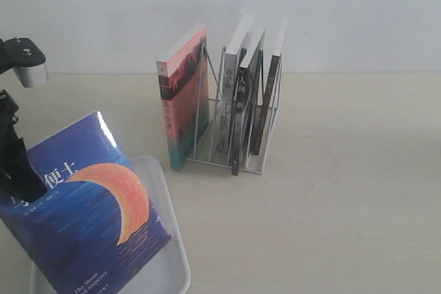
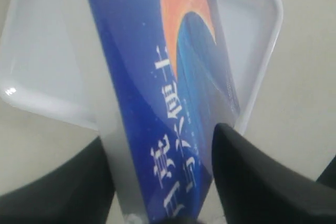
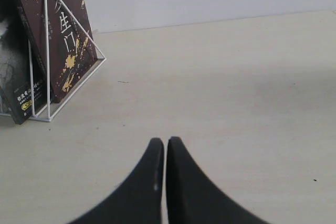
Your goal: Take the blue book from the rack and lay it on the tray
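The blue book (image 1: 89,218), navy with an orange crescent, hangs tilted over the white tray (image 1: 173,239) at the front left, cover facing up. My left gripper (image 1: 26,194) is shut on the book's left edge. In the left wrist view the book (image 2: 157,77) runs between the black fingers (image 2: 247,182) of the gripper (image 2: 160,135), with the tray (image 2: 252,24) underneath. I cannot tell whether the book touches the tray. The white wire rack (image 1: 207,125) stands at the middle back. My right gripper (image 3: 165,141) is shut on nothing above bare table, near the rack (image 3: 47,51).
A thick pink-and-teal book (image 1: 185,94) leans against the rack's left side. Black-spined books (image 1: 238,111) stand in its slots, and a dark brown book (image 3: 58,35) fills the end slot. A white wall closes the back.
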Available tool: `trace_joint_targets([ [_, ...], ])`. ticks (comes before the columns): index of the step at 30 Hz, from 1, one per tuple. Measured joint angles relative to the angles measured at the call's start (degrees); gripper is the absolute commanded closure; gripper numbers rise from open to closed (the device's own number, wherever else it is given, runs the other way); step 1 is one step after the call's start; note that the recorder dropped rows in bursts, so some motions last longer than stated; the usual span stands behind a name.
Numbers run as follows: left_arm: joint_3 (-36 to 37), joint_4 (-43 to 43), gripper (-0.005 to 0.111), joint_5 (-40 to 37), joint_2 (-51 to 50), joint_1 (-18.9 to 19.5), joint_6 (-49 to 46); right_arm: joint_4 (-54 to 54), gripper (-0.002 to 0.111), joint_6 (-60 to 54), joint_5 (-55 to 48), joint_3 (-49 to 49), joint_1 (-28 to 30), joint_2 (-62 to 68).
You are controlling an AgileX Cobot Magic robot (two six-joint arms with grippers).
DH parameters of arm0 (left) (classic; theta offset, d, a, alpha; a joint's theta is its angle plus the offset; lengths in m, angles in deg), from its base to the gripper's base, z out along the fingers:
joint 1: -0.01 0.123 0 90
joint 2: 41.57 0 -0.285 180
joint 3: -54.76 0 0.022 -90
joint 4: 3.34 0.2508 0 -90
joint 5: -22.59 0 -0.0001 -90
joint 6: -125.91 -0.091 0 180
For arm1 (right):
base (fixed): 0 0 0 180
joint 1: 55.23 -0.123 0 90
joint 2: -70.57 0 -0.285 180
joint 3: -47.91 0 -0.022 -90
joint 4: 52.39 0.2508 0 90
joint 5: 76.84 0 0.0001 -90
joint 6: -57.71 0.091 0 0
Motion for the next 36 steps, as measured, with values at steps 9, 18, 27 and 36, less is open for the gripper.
trace_joint_targets([
  [9, 0.0, 0.0, 0.056, 8.8, -0.1, 0.0, -1.8, 0.0, 0.107, 0.0, 0.0, 0.0, 0.0, 0.0],
  [18, 0.0, -6.7, 0.056, 23.9, 0.1, 0.0, -3.9, 0.0, 0.107, 0.0, 0.0, 0.0, 0.0, 0.0],
  [27, 0.0, 6.0, 0.092, 12.6, 8.9, 0.0, 11.6, 0.0, 0.107, 0.0, 0.0, 0.0, 0.0, 0.0],
  [36, 2.4, 3.9, 0.103, 10.5, 16.0, 0.0, 23.8, 0.0, 0.107, 0.0, 0.0, 0.0, 0.0, 0.0],
])
